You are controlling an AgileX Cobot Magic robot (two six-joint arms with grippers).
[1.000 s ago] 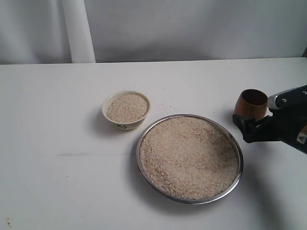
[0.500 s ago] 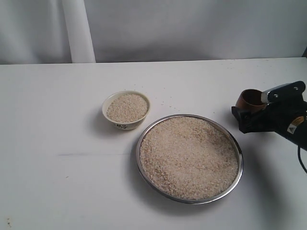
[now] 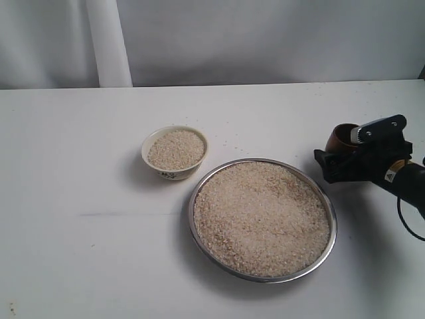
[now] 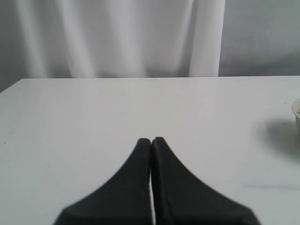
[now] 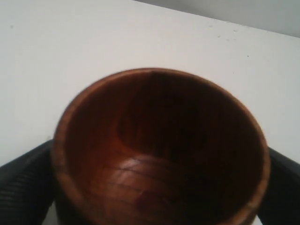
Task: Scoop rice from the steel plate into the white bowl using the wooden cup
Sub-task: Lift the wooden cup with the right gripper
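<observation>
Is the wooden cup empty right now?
Empty: the wooden cup shows only bare dark wood inside in the right wrist view, no grains.

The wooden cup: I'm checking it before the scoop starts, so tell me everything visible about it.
The wooden cup is small, rounded and reddish-brown, its grained inside dark and empty. It stands upright on the white table, just clear of the steel plate. Black fingers of the right gripper flank it, close against its wall; whether they squeeze cannot be told.
</observation>
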